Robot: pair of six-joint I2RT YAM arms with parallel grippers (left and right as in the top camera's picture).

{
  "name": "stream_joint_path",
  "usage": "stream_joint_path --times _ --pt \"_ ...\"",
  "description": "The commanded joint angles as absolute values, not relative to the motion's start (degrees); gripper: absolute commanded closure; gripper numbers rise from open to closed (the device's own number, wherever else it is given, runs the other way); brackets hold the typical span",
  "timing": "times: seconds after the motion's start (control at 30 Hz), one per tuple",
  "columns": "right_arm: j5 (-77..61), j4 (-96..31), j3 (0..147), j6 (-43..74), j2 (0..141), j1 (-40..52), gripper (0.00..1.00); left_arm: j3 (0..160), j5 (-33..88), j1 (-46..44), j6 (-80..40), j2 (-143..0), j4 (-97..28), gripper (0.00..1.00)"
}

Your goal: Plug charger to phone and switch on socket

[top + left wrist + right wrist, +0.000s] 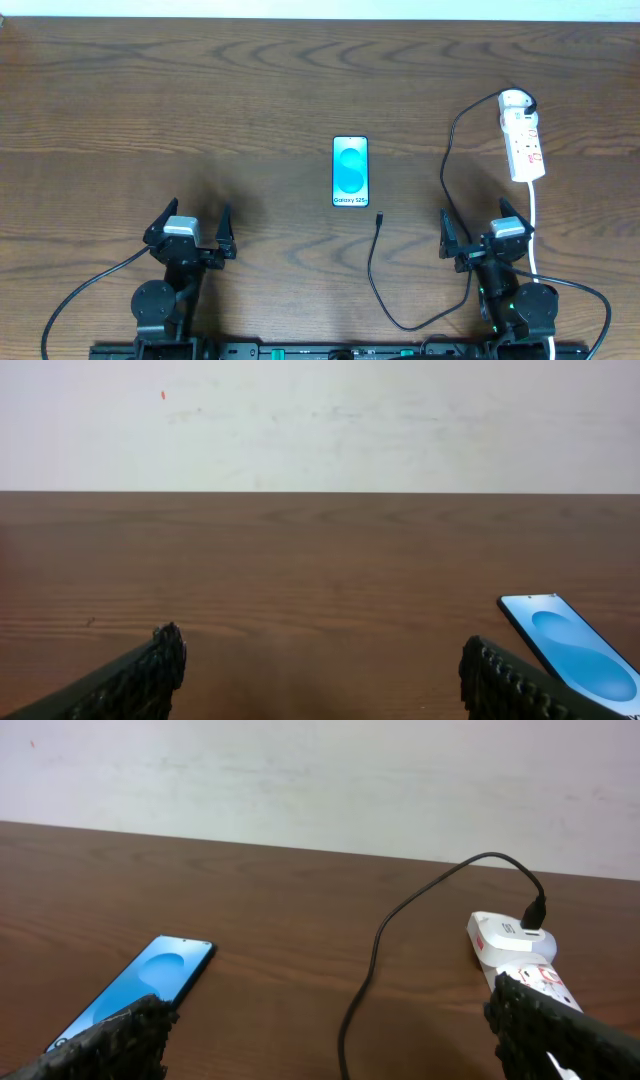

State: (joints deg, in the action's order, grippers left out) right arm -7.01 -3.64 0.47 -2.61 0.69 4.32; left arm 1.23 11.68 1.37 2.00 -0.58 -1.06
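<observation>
**Both claws wide and empty, charger tip lying apart from the phone**

The left gripper (196,218) sits at the near left of the table (250,90), jaws spread wide with nothing between them. The right gripper (477,222), at the near right, is just as wide and also empty. Between them, toward the middle, the phone (350,172) lies flat with its screen lit. The charger (372,270) ends in a small plug tip (380,216) just beside the phone's near right corner, not touching it. Its cable loops near, then runs far past the right gripper to the socket (525,140) at the far right, whose white cord (537,220) trails toward the near edge.
</observation>
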Motion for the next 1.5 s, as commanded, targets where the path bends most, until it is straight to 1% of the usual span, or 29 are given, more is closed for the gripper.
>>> stream_joint_path --times 0.0,0.97,1.1,1.23,1.37,1.47 --pt "-6.74 -3.84 0.32 -3.31 0.38 4.60 0.01 0.23 11.77 1.58 2.98 -0.23 -2.94 0.11" --pt "-6.74 -3.84 0.32 -3.29 0.38 4.60 0.01 0.23 11.70 1.58 3.01 -0.23 -2.92 0.11" --pt "-6.74 -3.84 0.32 -3.29 0.38 4.60 0.01 0.23 6.61 1.58 2.98 -0.23 -3.20 0.11" --pt "-6.72 -3.84 0.32 -3.29 0.38 4.60 0.01 0.23 6.61 1.58 2.98 -0.23 -3.36 0.10" --pt "-6.72 -3.84 0.32 -3.29 0.38 4.60 0.01 0.25 11.70 1.58 0.71 -0.23 -2.98 0.11" --pt "-6.74 -3.84 0.32 -3.29 0.38 4.60 0.01 0.25 12.45 1.58 0.32 -0.23 -2.92 0.11"
